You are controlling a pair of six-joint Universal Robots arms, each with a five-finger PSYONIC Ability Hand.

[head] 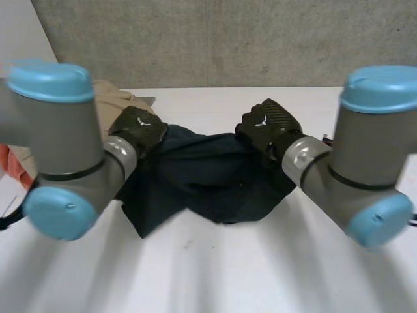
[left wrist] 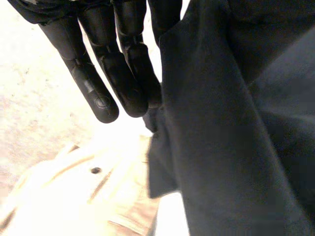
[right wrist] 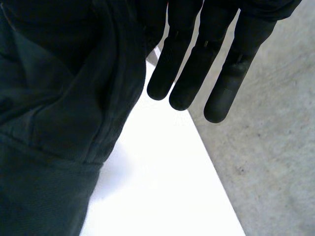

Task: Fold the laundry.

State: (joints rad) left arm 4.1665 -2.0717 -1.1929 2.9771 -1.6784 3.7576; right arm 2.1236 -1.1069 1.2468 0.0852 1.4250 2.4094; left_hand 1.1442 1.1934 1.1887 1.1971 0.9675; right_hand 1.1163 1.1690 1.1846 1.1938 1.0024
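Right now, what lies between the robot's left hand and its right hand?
In the head view, the dark cloth spans the gap from the left hand to the right hand, sagging onto the white table.

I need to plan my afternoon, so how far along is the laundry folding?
Nothing looks folded yet. In hand: the left hand and right hand hold the dark garment by its far edge, bunched and partly raised. Left: folding it, plus the beige garment lying beyond the left hand.
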